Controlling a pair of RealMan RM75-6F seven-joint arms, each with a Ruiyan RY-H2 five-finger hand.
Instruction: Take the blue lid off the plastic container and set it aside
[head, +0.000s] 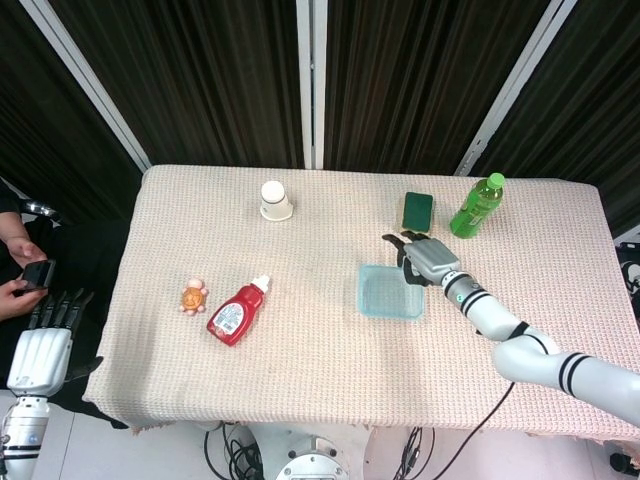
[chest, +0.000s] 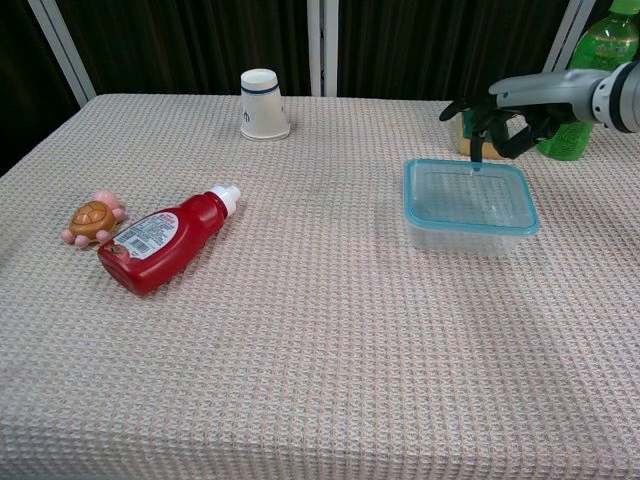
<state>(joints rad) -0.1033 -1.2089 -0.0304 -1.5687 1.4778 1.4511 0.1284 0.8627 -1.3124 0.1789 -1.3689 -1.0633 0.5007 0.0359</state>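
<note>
With the right hand fingers curled at its far rim, unclamped, the clear plastic container could be shoved, its blue-rimmed lid unlifted.

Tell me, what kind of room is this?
Probably a robot test room, not a kitchen: black curtains hang behind a cloth-covered table, and a silver robot hand reaches over a clear plastic container.

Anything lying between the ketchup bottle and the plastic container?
No. Between the ketchup bottle and the plastic container only bare tablecloth shows, clearest in the chest view.
</note>
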